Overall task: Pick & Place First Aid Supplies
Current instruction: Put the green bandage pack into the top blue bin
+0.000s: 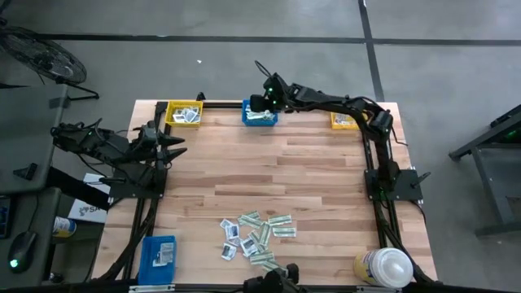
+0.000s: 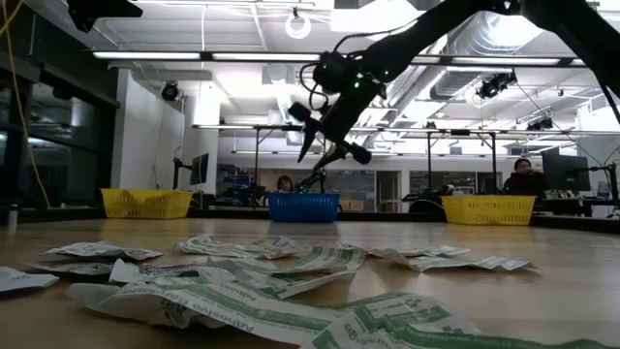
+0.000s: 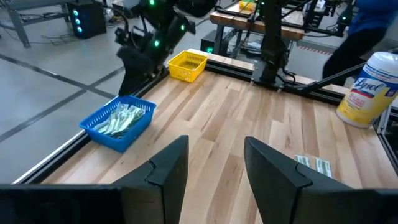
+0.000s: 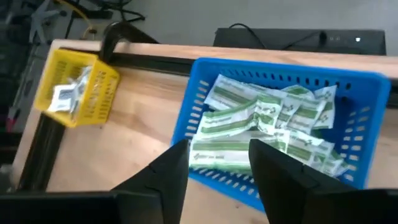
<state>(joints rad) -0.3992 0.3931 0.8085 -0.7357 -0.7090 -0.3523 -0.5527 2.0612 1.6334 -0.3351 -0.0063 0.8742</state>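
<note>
Two arms on the go, but really only one working. Right gripper [image 1: 262,104] moving over the blue bin [image 1: 260,117] at top centre of the high view, fingers spread apart with nothing between them, so probably just let a green strip go, or about to head back for more. Sorting by type, by the look of it: green-and-white strips [image 4: 261,121] piled in the blue bin, squarish white packets [image 4: 69,94] in the yellow bin [image 1: 184,113] to its left. Loose pile of packets [image 1: 256,238] lying bottom centre on the table [image 1: 309,179], well apart from both grippers. Plenty left.

Left gripper [image 1: 172,148] waiting at the left edge, fingers open, holding nothing.

Right wrist view handy for bin contents, barely readable from above. Low view showing the gripper clearly above the bin rim, not down in it. Left wrist view catching a white-capped bottle [image 3: 369,89] at its right.
</note>
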